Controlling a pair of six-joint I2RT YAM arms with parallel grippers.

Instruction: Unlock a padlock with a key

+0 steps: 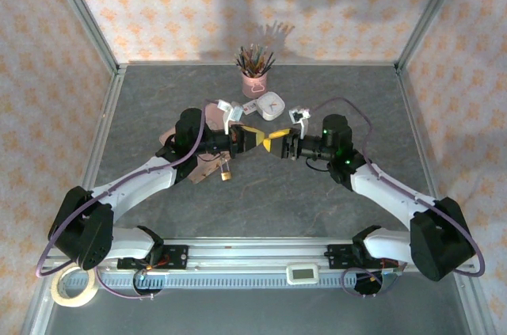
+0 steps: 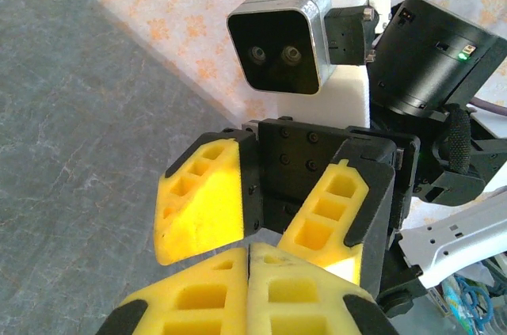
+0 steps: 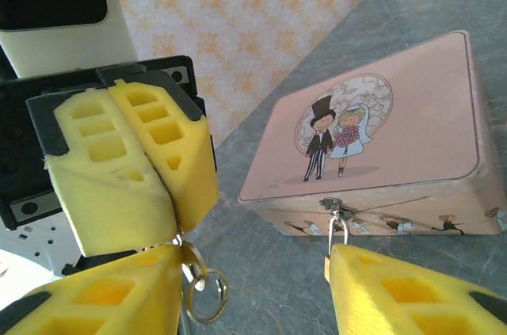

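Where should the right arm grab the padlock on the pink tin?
Probably the body just below the thin shackle: the padlock hangs upright from the latch on the front wall of the pink tin. Come in from the front, jaws closing across its side faces. The body is mostly hidden in the right wrist view.

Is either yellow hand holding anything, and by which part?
The left hand pinches something small between its shut fingertips, likely the key; its key ring dangles below. The pinched part is hidden. The right hand is open and empty.
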